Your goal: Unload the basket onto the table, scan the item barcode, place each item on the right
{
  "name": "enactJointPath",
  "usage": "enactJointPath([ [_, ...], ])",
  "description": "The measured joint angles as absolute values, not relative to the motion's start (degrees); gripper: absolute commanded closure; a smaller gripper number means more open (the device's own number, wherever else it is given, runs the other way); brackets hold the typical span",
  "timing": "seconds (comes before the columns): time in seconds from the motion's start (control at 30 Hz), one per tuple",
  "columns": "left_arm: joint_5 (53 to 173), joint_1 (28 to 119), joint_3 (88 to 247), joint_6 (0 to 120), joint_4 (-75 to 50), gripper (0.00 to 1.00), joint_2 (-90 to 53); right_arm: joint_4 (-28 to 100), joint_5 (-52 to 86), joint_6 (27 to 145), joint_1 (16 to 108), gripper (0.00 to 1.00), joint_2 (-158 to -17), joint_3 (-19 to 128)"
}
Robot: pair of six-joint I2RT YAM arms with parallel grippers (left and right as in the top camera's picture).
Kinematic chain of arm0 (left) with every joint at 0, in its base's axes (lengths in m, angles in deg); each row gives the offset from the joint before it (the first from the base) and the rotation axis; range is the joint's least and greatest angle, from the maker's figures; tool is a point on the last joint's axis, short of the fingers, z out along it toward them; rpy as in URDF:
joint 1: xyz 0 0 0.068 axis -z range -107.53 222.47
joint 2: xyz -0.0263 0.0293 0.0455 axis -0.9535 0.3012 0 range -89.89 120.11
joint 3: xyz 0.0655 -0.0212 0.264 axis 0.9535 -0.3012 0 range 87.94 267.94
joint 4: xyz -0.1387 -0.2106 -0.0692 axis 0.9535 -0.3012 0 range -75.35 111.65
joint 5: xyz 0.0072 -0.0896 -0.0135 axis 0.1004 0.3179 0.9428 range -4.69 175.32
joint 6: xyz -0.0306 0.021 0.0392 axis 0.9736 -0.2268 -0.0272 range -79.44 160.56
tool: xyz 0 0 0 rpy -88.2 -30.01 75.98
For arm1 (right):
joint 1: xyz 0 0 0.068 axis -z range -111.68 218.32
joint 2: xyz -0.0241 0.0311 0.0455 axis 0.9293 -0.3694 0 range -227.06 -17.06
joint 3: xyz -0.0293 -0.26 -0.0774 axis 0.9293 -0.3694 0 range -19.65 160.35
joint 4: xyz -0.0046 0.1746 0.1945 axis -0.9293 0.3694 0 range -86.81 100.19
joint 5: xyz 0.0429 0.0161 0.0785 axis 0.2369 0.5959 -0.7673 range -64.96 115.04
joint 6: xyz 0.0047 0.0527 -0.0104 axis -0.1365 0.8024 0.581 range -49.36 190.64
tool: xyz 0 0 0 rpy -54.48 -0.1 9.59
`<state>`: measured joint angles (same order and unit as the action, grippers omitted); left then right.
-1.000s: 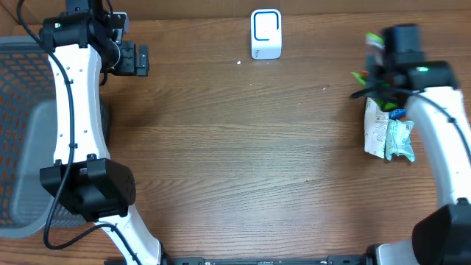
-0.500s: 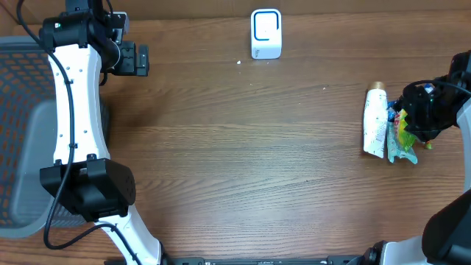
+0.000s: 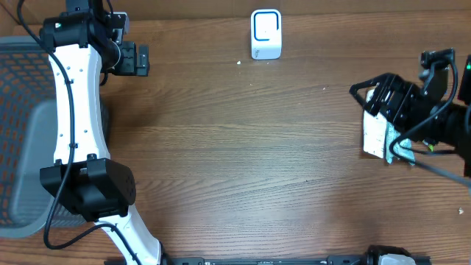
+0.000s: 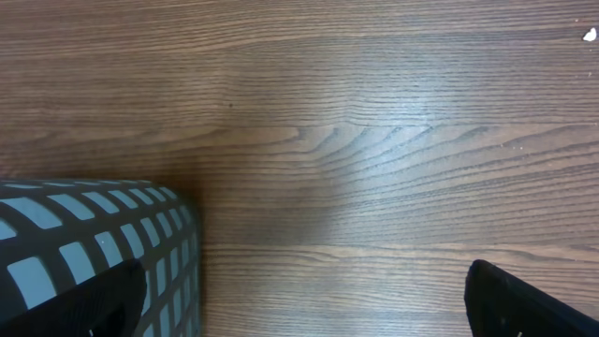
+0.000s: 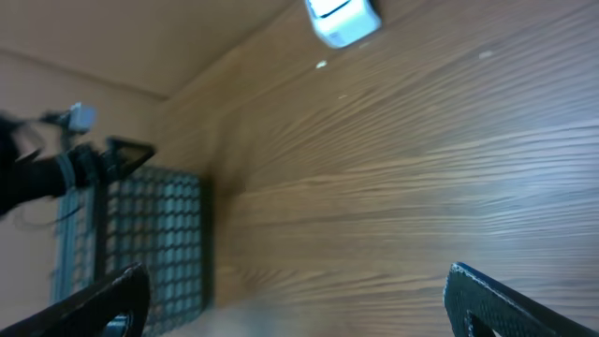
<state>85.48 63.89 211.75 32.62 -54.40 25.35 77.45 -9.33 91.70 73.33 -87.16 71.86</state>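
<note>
Right gripper (image 5: 298,273) stands wide: in its wrist view the two fingers (image 5: 112,300) sit at the bottom corners, with bare table (image 5: 393,187) between them and nothing held. That view is blurred and tilted.

From overhead, the right arm (image 3: 441,110) reaches in from the right edge, much of it cut off. Its wrist covers the top end of the tube (image 3: 374,140). The tube lies flat on the table near the right edge, and only its white lower part shows. Print on it is too small to read, and whether a barcode faces up cannot be told.

Half a second ago the arm was pulled back at the edge and the whole tube lay in view, cap included. A second ago the arm stood over it from the far side. The tube lies in the same spot.

Across the table, at the far edge, the scanner (image 3: 266,33) stands upright and apart from everything, unmoved.

Left gripper (image 3: 137,59) hangs at the far left corner, unmoved. Its fingers (image 4: 524,304) are spread to the bottom corners of its own view, with nothing between them.

Beside the left arm (image 3: 73,110), a grey basket (image 3: 22,132) is cut off by the left edge; only mesh shows inside.
</note>
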Motion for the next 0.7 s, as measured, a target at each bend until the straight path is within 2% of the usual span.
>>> enactJointPath([
  [0.27,85.48,63.93,211.75,32.62,-54.38,0.00,25.35,77.40,-10.40,92.92,72.35,0.00,-87.45,71.86],
  [0.43,85.48,64.13,211.75,32.62,-54.40,0.00,25.35,75.41,-3.34,93.03,72.29,0.00,-88.10,71.81],
  [0.57,85.48,64.13,211.75,32.62,-54.38,0.00,25.35,64.40,4.42,93.14,71.85,0.00,-87.99,67.68],
  [0.7,85.48,64.13,211.75,32.62,-54.38,0.00,25.35,50.17,11.24,92.99,69.97,0.00,-83.56,56.12],
])
